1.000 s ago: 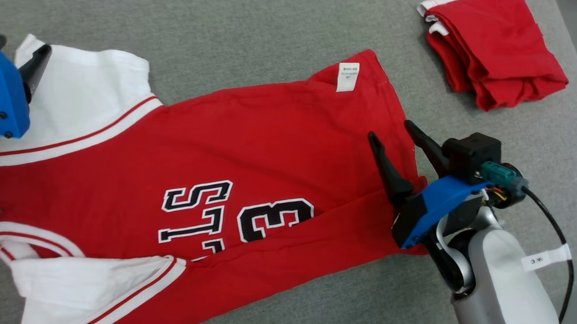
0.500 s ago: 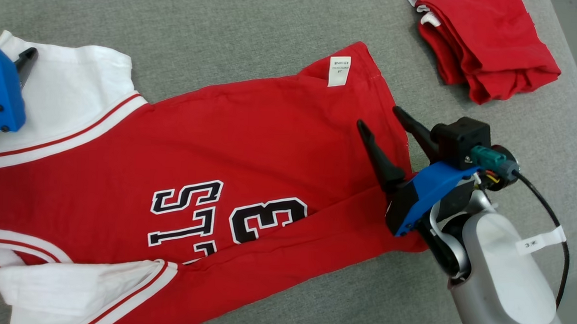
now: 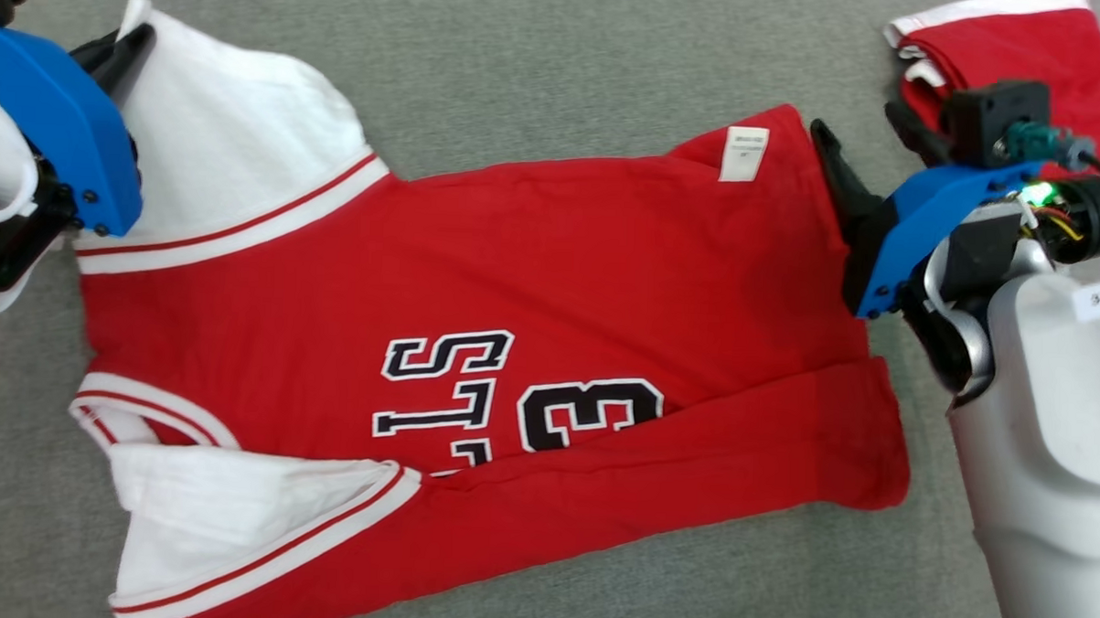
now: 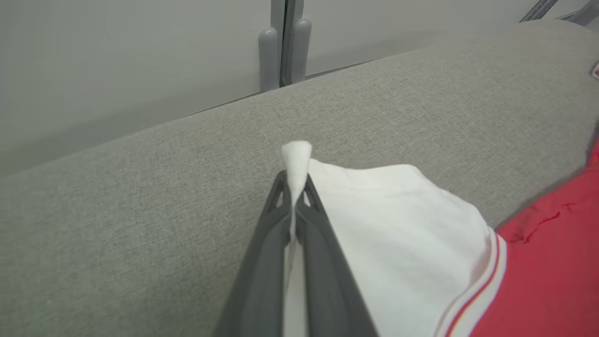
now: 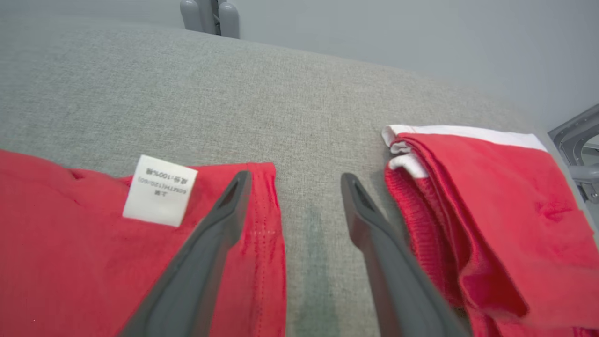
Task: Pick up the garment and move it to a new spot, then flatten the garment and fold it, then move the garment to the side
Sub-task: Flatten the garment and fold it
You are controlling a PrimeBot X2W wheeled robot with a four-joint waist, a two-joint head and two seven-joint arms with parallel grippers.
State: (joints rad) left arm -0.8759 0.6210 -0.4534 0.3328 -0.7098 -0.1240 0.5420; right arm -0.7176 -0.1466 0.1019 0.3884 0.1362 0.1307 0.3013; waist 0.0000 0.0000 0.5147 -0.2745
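One red jersey with white sleeves and black numerals (image 3: pixel 533 281) lies spread on the grey fabric surface (image 3: pixel 559 53). The left gripper (image 4: pixel 295 185), agape a second ago, now has its jaws clenched on a white sleeve corner (image 4: pixel 296 154). The right gripper (image 5: pixel 295 178) keeps its jaws released over the hem, so flattening can likely begin.

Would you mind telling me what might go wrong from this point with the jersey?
1. The left hand is shut on just the tip of the white sleeve; a pull may slip it free.
2. The open right hand straddles the hem of the jersey, one finger beside the folded red pile, and might snag that instead.
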